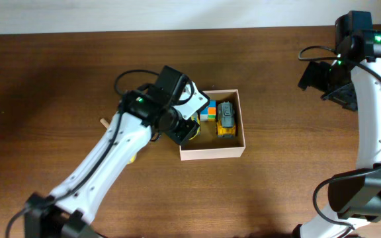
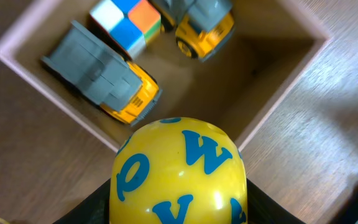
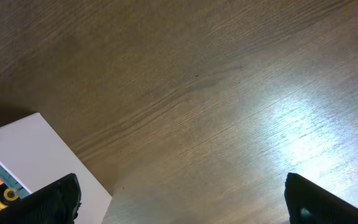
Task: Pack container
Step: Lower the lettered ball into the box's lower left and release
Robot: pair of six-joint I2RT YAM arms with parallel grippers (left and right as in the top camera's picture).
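Container [image 1: 211,153] sits on the table [image 1: 58,79]. Left gripper [image 1: 185,129] hangs over its left edge, clamped on a yellow ball [image 2: 178,171]; only the wrist view shows its blue letters and two trucks [image 2: 101,81] by the colour cube [image 2: 126,22]. Overhead shows one truck. Right gripper [image 3: 182,202], well right of the container, gapes empty.

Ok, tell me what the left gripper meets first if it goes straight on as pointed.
The left gripper, shut on the yellow ball, points down into the container. The ball would probably meet the bare tan floor first, close to the near wall; depth is unclear.
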